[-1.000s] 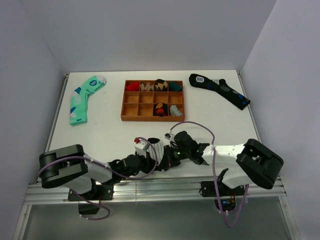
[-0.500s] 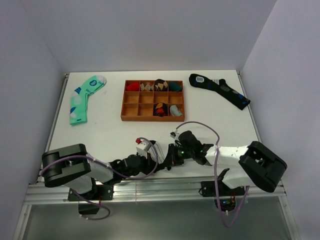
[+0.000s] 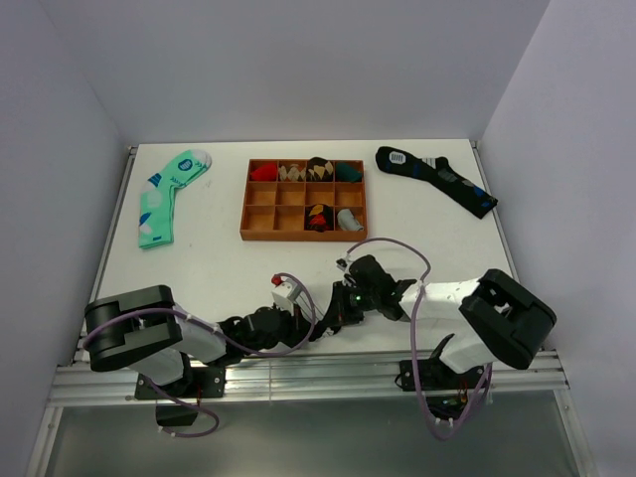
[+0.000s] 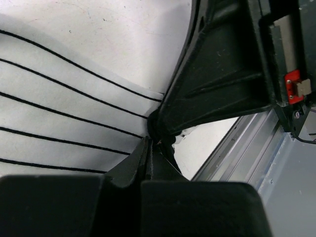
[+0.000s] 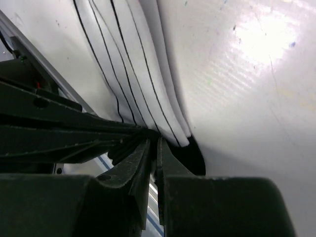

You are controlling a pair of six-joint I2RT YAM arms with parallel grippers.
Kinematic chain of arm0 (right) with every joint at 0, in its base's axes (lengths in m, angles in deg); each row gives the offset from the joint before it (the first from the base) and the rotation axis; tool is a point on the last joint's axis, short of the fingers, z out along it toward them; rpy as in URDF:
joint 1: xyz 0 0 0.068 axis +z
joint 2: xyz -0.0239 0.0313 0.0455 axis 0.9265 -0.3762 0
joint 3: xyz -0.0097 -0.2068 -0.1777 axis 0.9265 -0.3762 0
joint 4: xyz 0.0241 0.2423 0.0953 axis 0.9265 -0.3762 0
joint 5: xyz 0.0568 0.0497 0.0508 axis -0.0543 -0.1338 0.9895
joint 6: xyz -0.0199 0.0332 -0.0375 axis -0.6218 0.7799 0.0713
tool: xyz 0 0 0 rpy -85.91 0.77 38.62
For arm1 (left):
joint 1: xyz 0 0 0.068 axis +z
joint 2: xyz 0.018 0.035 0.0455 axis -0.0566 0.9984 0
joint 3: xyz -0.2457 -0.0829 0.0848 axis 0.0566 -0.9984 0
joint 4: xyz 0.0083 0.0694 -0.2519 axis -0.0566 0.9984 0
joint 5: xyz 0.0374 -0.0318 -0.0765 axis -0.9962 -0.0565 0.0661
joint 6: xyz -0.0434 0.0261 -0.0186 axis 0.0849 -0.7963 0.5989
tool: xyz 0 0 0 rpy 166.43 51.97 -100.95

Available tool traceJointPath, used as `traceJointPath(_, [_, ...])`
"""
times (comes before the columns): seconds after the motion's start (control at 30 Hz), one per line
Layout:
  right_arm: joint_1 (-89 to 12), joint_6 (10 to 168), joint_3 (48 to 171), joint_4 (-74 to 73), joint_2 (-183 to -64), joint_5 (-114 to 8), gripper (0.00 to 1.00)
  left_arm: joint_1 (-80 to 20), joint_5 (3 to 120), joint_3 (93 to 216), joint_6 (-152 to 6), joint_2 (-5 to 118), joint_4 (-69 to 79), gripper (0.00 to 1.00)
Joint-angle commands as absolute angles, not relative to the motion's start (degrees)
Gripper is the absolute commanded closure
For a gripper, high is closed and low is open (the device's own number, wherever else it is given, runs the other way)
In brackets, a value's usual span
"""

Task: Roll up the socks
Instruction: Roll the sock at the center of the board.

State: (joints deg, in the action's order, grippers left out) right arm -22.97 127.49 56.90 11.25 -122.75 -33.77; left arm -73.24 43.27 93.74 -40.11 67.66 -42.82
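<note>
The socks (image 4: 59, 103) are white with thin black lengthwise stripes and lie near the table's front edge. The top view hides them almost wholly under the two grippers. My left gripper (image 4: 148, 143) is shut, its tips pinching the edge of the striped fabric, and it shows in the top view as the left gripper (image 3: 320, 322). My right gripper (image 5: 154, 142) is shut on the black end of the socks (image 5: 133, 74), where the layers bunch. From above, the right gripper (image 3: 340, 306) meets the left one tip to tip.
A wooden compartment tray (image 3: 244, 204) holding several rolled socks stands mid-table. A mint green sock (image 3: 164, 194) lies at the back left and a long black sock (image 3: 437, 177) at the back right. The aluminium rail (image 3: 298, 373) runs just in front of both grippers.
Both wrists have shifted only slightly at the front edge. Less of the striped fabric shows between them in the top view. Both grips stay shut.
</note>
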Motion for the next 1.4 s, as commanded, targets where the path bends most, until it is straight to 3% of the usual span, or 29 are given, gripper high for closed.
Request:
traceJointPath(0.0, [-23.6, 125.59, 59.1, 10.94, -125.71, -37.38, 0.97, -73.74, 45.21, 92.63, -40.04, 66.7, -41.67, 1.0])
traceJointPath(0.2, [-23.6, 125.15, 60.06, 9.63, -129.31, -39.22, 0.97, -73.74, 42.22, 90.79, -39.16, 62.58, -41.32, 0.97])
traceJointPath(0.37, [-23.6, 124.88, 60.33, 8.75, -130.64, -40.37, 0.98, -73.82, 37.39, 89.11, -39.68, 52.41, -37.11, 0.68])
traceJointPath(0.6, [-23.51, 124.45, 60.94, 6.99, -130.64, -41.69, 0.98, -74.87, 32.99, 89.81, -43.37, 39.55, -27.62, 0.55])
traceJointPath(0.73, [-23.51, 124.27, 61.47, 6.81, -130.9, -41.86, 0.98, -79.17, 28.34, 91.22, -44.34, 38.49, -23.84, 0.59])
traceJointPath(0.97, [-23.51, 124.09, 61.65, 6.81, -131.87, -41.51, 0.99, -93.15, 11.28, 99.21, -43.64, 48.31, -16.54, 0.63])
traceJointPath(1.37, [-23.51, 123.65, 61.47, 6.2, -131.95, -41.51, 0.99, -92.37, 10.57, 104.67, -48.12, 56.77, -16.26, 0.59])
